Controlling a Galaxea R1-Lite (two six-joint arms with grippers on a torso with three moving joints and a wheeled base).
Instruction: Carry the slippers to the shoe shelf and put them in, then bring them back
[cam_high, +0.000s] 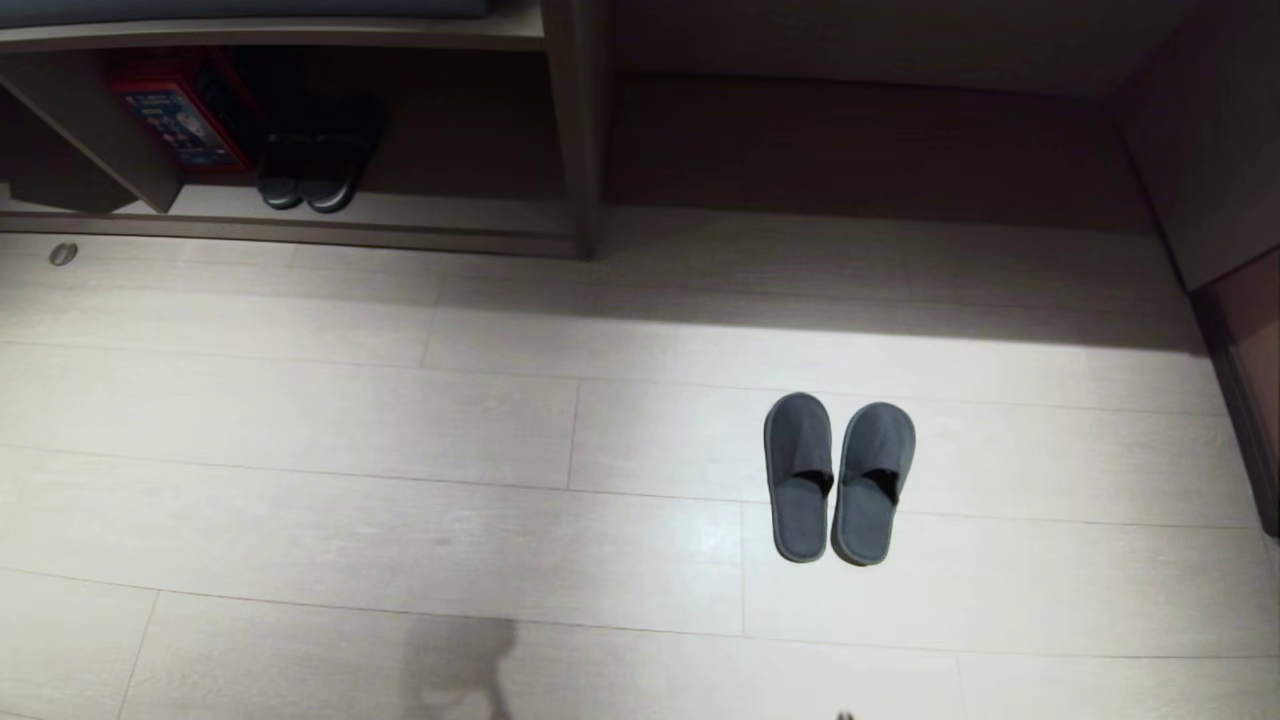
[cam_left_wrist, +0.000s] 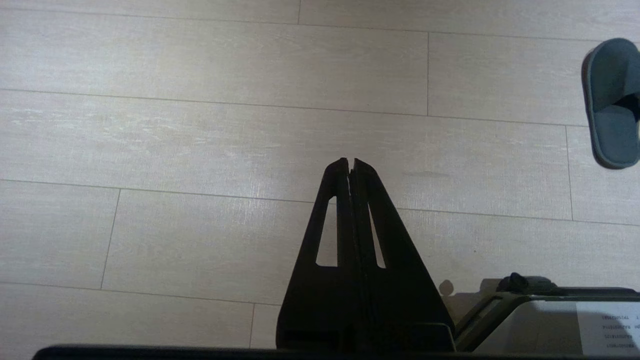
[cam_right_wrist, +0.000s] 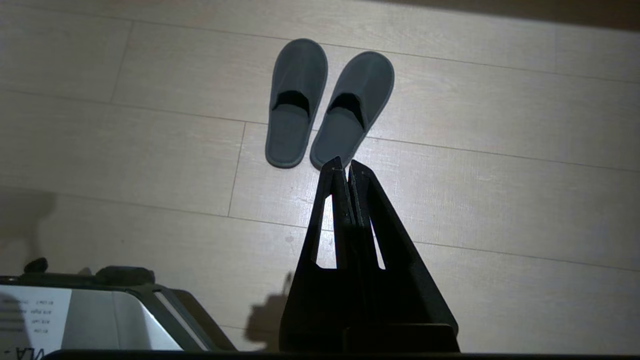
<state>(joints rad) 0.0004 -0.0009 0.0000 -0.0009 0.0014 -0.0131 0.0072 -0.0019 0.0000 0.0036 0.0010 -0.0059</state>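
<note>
Both jaws are pressed together, empty: your left gripper (cam_left_wrist: 350, 162) and right gripper (cam_right_wrist: 345, 162) hang above the floor (cam_high: 300, 450). You see the slippers (cam_high: 838, 478) lying side by side, apart from the shoe shelf (cam_high: 440, 215).

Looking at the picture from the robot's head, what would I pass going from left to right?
Small round metal fitting in the floor → red box in the shoe shelf → dark slippers on that shelf → upright divider panel → the slippers, grey, out on the floor.
</note>
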